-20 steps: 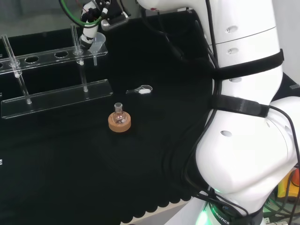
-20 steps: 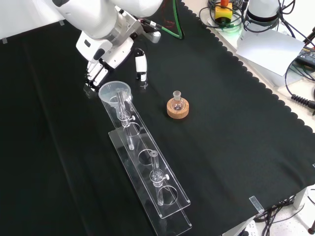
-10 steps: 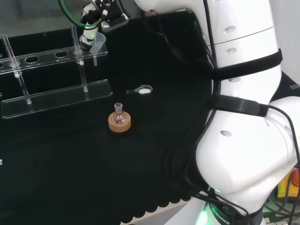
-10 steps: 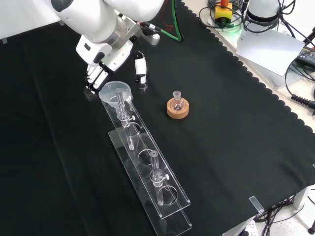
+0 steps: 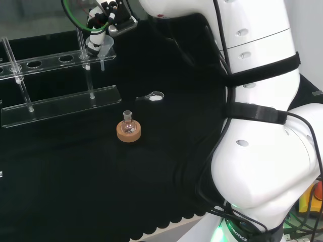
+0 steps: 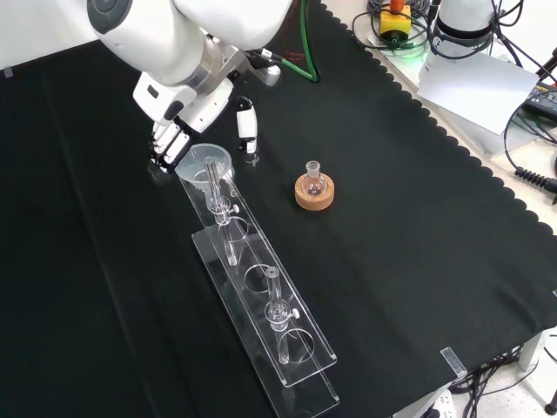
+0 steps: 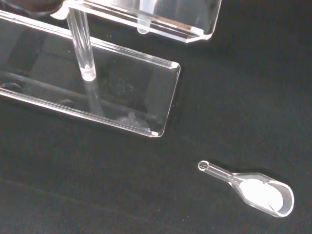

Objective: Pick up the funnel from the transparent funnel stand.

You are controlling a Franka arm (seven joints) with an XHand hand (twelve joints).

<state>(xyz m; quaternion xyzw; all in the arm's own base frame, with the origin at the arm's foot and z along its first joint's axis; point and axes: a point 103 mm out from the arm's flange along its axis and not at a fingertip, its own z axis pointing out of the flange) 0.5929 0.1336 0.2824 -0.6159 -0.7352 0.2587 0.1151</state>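
One hand [image 6: 174, 131], fingers open by funnel [image 6: 205, 163] w/ grip unclear, may jolt stand [image 6: 287, 348] & tip funnel.

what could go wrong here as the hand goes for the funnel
1. The hand is right at the rim of the funnel, which sits in the end hole of the clear funnel stand. A sideways nudge might tip the funnel or shift the stand.
2. The small flask on its cork ring and the scoop of white powder lie nearby. A wide swing could knock them.
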